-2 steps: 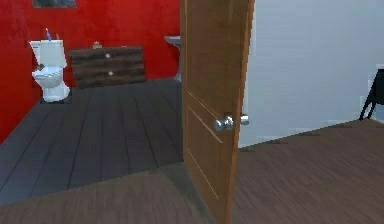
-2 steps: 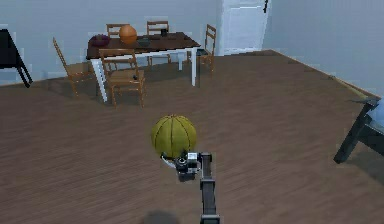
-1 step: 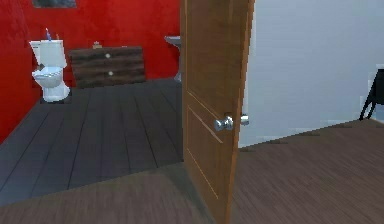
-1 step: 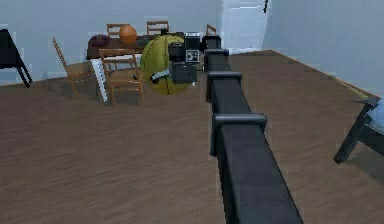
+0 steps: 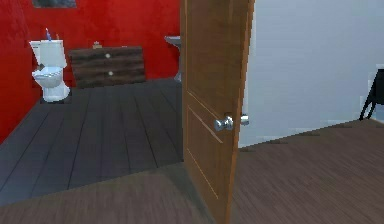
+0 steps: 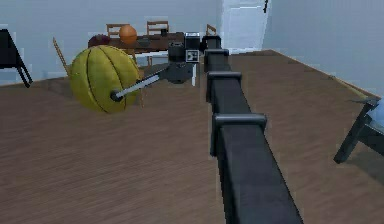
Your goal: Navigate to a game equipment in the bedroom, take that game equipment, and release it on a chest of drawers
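Hanging clear of the floor (image 6: 120,165), the yellow ball (image 6: 92,68) is held by the gripper (image 6: 125,93), near the table (image 6: 152,43); an orange ball (image 6: 127,35) lies on that table. The forward view adds a wooden door (image 5: 212,80), a toilet (image 5: 50,72) and dark drawers (image 5: 107,66).

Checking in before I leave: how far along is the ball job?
Pickup looks done: the yellow ball hangs at the gripper, clear of the floor. Carrying is in hand. Left: releasing it on drawers; a dark drawer unit stands beyond the open door.
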Controlling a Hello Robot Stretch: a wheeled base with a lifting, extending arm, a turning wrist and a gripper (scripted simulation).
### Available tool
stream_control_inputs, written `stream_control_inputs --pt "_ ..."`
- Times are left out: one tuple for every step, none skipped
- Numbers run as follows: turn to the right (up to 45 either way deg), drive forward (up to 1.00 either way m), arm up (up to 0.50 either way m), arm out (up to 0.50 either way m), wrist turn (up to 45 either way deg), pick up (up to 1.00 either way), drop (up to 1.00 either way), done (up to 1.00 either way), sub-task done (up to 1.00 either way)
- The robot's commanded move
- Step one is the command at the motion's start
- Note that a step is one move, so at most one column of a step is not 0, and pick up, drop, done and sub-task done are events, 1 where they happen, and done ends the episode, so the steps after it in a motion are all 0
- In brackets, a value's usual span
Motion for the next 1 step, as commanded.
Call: stream_control_inputs --pt "0.0 0.00 0.00 0.00 -45.0 0.00 0.00 0.00 0.00"
